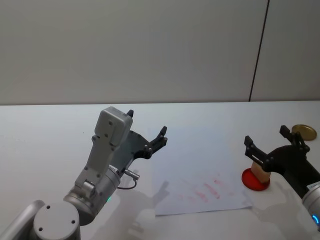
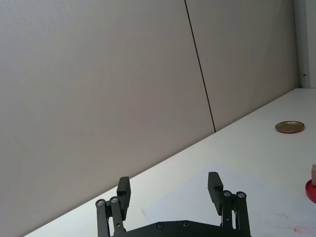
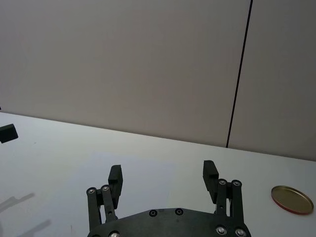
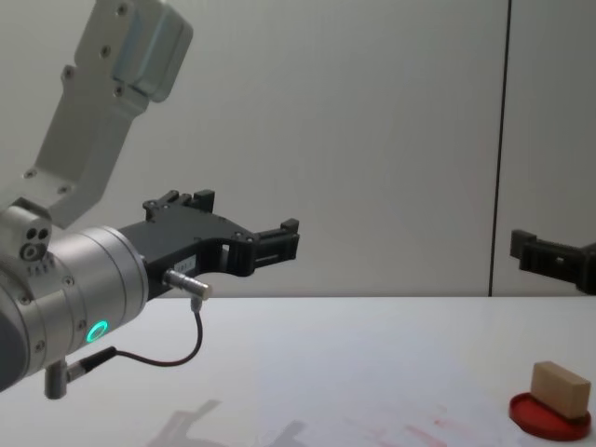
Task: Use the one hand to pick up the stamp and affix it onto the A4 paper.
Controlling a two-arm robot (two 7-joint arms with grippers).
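Note:
The stamp [image 1: 258, 171], a small tan wooden block, stands on a round red ink pad [image 1: 255, 181] at the right edge of the A4 paper [image 1: 200, 165]. The white sheet carries faint red smudges. My right gripper [image 1: 265, 136] hangs open in the air above the stamp, with nothing between its fingers [image 3: 209, 170]. In the chest view the stamp [image 4: 562, 388] sits well below that gripper. My left gripper [image 1: 146, 124] is raised over the left side of the table, open and empty, and it also shows in the left wrist view [image 2: 168, 182].
A round gold lid [image 1: 304, 132] lies on the white table at the far right, behind the ink pad. A plain wall stands along the table's far edge. The left arm's grey body [image 4: 65, 298] looms large at the near left.

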